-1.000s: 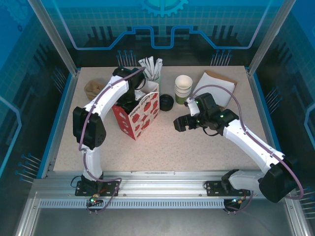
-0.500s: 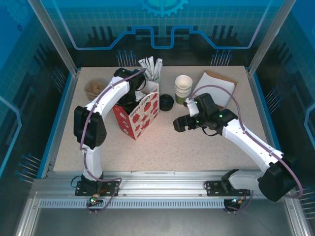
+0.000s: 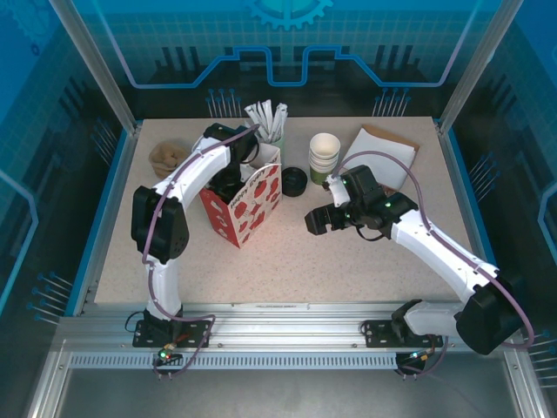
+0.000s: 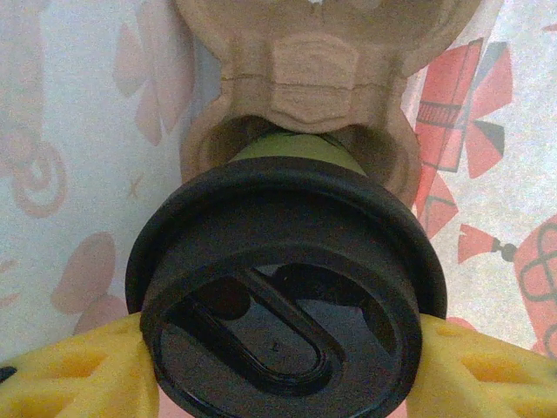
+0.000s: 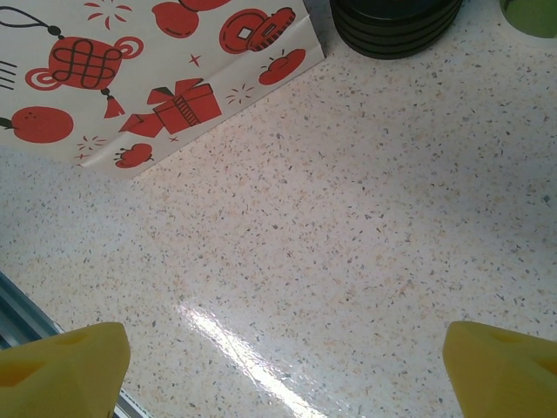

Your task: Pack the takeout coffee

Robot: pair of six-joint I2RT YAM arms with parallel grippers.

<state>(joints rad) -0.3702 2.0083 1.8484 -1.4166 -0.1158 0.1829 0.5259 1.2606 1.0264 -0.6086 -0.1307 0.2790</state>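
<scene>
L arm (image 3: 187, 170) shifted by bag (image 3: 248, 205), L claw (image 4: 278, 366) gripping takeout coffee (image 4: 287, 261), R claw (image 5: 283, 366) wide

Bare tabletop (image 3: 287, 261) beside patterned bag (image 3: 248, 205)

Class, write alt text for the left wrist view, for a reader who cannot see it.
A black-lidded dark-green takeout coffee, clamped by the left gripper between yellow fingers, sits in a slot of a brown pulp carrier. White bag walls with red prints surround it.
</scene>
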